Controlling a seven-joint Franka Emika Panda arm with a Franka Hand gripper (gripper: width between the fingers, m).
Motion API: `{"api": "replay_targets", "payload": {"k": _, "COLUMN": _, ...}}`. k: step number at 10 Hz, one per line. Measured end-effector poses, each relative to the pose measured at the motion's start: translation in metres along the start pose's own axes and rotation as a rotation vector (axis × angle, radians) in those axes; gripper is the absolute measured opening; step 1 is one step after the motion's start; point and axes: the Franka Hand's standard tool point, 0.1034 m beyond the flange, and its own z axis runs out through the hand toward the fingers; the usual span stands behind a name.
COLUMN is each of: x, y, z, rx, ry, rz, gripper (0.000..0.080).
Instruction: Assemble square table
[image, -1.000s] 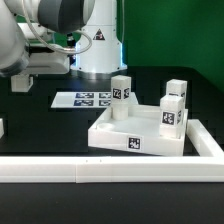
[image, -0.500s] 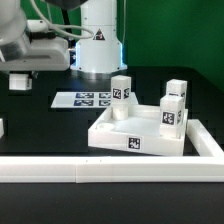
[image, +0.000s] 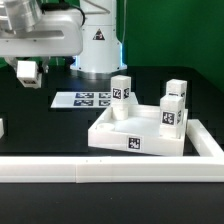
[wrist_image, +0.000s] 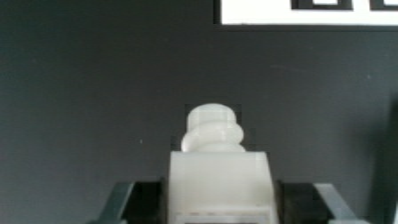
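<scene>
The white square table top (image: 135, 137) lies on the black table, underside up, with three white tagged legs standing in it: one at the back (image: 121, 96) and two at the exterior view's right (image: 176, 93) (image: 170, 114). My gripper (image: 28, 73) hangs in the air far to the exterior view's left of the top, above the table. It is shut on a fourth white leg (wrist_image: 219, 170), whose rounded screw tip (wrist_image: 214, 124) sticks out past the fingers. The black table lies under it in the wrist view.
The marker board (image: 88, 99) lies between the gripper and the table top; its edge shows in the wrist view (wrist_image: 302, 10). A long white L-shaped rail (image: 100, 170) runs along the front and up the exterior view's right. A small white piece (image: 2, 127) sits at the left edge.
The arm has swung toward the exterior view's right and the gripper now sits a little higher and further right, with the white leg showing in it.
</scene>
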Motion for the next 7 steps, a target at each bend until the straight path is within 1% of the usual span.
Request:
{"api": "replay_targets", "payload": {"k": 1, "x": 0.003, "y": 0.003, "z": 0.001, "rx": -0.01, "ry": 0.079, "rz": -0.002, "gripper": 0.0288}}
{"api": "replay_targets", "payload": {"k": 2, "x": 0.003, "y": 0.003, "z": 0.002, "rx": -0.012, "ry": 0.141, "rz": 0.002, "gripper": 0.0288}}
{"api": "replay_targets", "payload": {"k": 4, "x": 0.008, "y": 0.006, "z": 0.001, "rx": -0.028, "ry": 0.264, "rz": 0.005, "gripper": 0.0288}}
{"api": "replay_targets", "payload": {"k": 5, "x": 0.006, "y": -0.002, "z": 0.003, "rx": 0.005, "ry": 0.28, "rz": 0.035, "gripper": 0.0288}}
{"api": "replay_targets", "payload": {"k": 6, "x": 0.009, "y": -0.009, "z": 0.0, "rx": 0.023, "ry": 0.283, "rz": 0.046, "gripper": 0.0288}}
{"api": "replay_targets", "payload": {"k": 7, "x": 0.014, "y": -0.016, "z": -0.003, "rx": 0.024, "ry": 0.29, "rz": 0.037, "gripper": 0.0288}}
